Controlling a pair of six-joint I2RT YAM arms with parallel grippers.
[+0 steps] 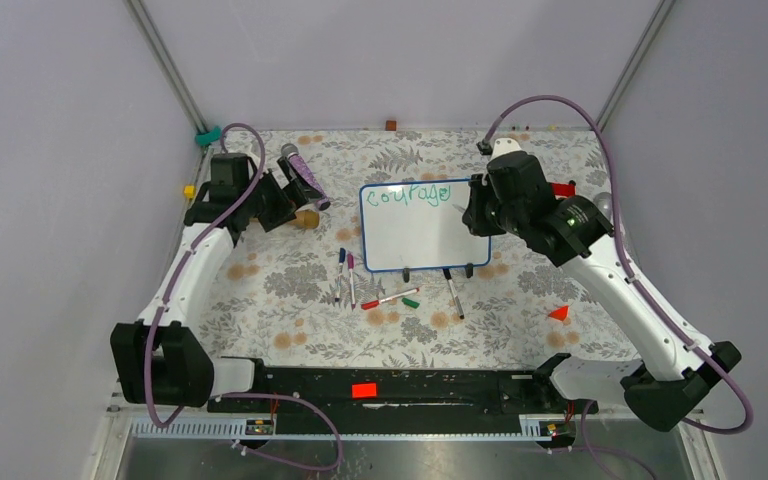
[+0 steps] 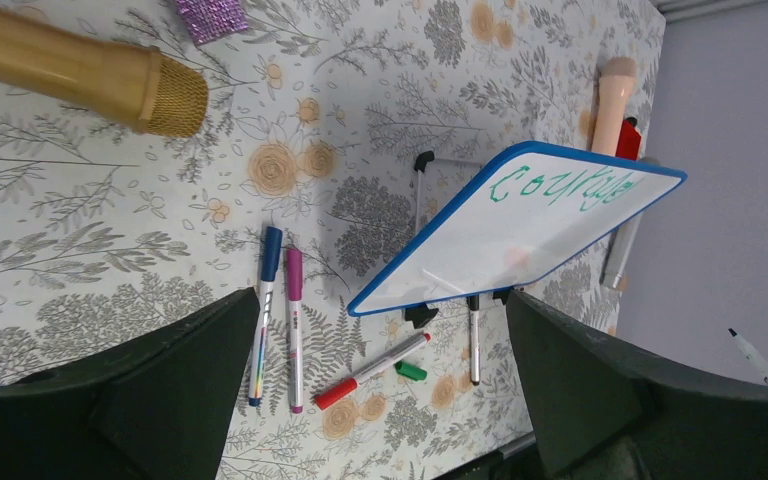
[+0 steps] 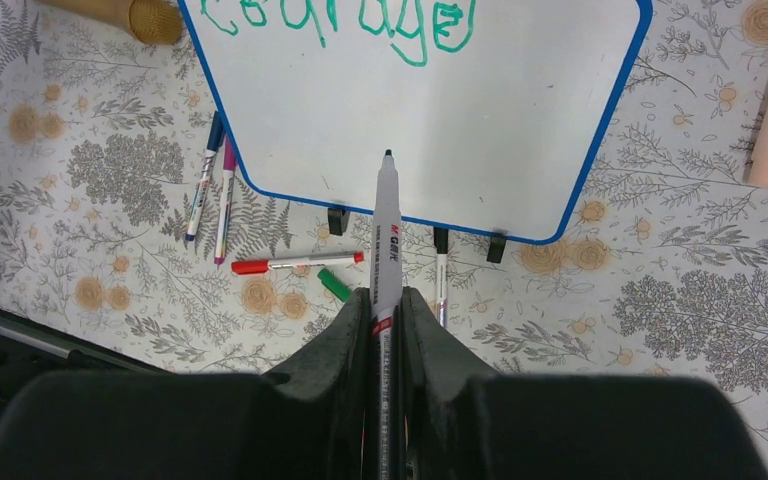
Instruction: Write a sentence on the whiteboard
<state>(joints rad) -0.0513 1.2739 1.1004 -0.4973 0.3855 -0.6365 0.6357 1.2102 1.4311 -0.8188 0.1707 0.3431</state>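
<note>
whiteboard (image 3: 440, 130), sentence (image 3: 340, 25) reads "courage" (in green)

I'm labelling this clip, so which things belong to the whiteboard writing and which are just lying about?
Job: whiteboard, green writing, marker in right tool.
Lying about: gold microphone, blue pen, pink pen, red pen, black pen.

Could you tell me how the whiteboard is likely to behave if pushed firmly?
The whiteboard stands tilted on two small black clip feet, so a firm push would probably tip or skid it. It looks thin, so it is probably light. Its glossy face looks stiff and likely slippery.
</note>
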